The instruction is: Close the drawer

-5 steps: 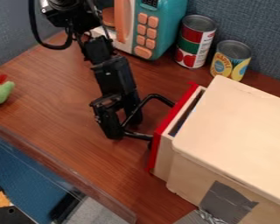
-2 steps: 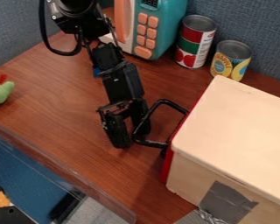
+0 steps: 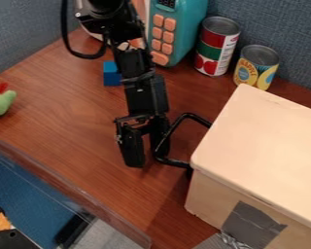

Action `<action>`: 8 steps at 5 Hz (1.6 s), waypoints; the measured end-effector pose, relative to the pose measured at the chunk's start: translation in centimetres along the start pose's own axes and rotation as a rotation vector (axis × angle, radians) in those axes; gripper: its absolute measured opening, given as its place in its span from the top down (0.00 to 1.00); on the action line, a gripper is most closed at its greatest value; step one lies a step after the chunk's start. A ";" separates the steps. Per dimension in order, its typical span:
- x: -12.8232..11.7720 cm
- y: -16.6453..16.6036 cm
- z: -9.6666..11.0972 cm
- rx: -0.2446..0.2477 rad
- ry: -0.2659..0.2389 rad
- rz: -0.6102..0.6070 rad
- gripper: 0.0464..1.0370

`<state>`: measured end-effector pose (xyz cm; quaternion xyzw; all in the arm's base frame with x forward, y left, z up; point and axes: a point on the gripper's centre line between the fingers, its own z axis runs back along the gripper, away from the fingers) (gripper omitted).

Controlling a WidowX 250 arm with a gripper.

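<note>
The gripper (image 3: pixel 149 156) hangs low over the table at the picture's middle, pointing down, its two fingers apart. Its right finger touches or nearly touches the outer side of the drawer's black loop handle (image 3: pixel 176 163), with nothing visible between the fingers. The handle sticks out from the left side of the cream wooden box (image 3: pixel 262 146). No gap can be seen between drawer and box, and the drawer's red front is hidden from view below the lid's edge.
Behind stand a teal toy microwave (image 3: pixel 184 29), a red-and-green can (image 3: pixel 216 46) and a yellow can (image 3: pixel 256 67). A blue block (image 3: pixel 111 74) lies left of the arm, a green toy (image 3: pixel 0 100) at the far left.
The gripper has moved right and slightly down. The drawer has slid right into the box, its handle moving along, and the red front has gone from sight. The blue block has come into view.
</note>
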<state>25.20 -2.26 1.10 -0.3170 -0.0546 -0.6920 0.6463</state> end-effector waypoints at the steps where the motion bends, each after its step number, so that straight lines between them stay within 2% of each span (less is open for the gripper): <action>1: 0.2 -0.1 0.0 -0.038 0.044 -0.033 0.04; 2: 0.1 -0.2 0.0 -0.073 0.108 -0.046 0.04; 3: -0.3 -0.4 0.2 -0.061 0.171 -0.042 0.04; 4: -2.3 -1.1 4.4 0.157 0.344 0.099 0.04; 5: -5.2 -2.4 8.4 0.345 0.499 0.293 0.04; 6: -8.9 -4.8 11.7 0.465 0.491 0.490 0.04; 7: -12.5 -7.0 14.0 0.529 0.348 0.692 0.04; 8: -16.5 -10.5 15.7 0.669 0.229 0.917 0.04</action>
